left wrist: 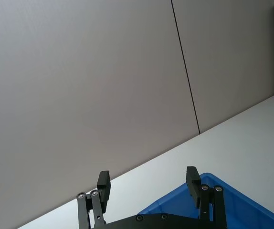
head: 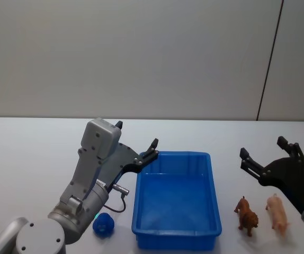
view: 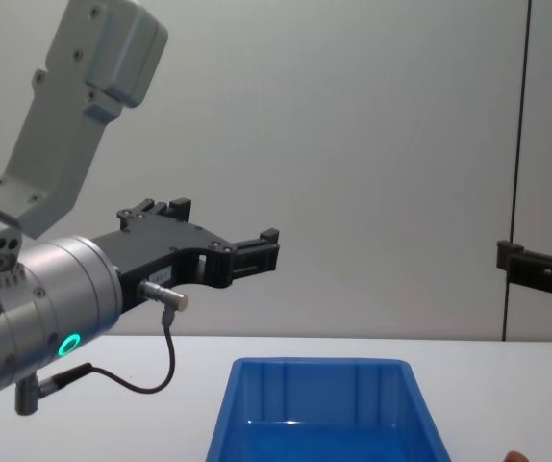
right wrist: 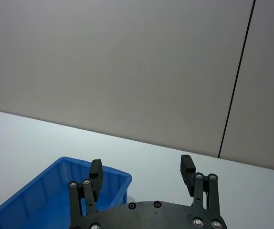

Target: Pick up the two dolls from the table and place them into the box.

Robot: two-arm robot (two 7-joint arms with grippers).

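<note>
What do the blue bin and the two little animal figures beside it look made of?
Blue bin: looks like moulded plastic, smooth and slightly glossy, with a thick rim and even colour. Brown animal figure and pink pig figure: probably hard plastic or rubber, going by their solid moulded shapes; too small to be sure.

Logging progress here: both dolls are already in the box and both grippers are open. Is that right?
Not quite. The head view shows the brown doll and the pink doll standing on the table, right of the box, not in it. The left gripper and right gripper are indeed open.
</note>
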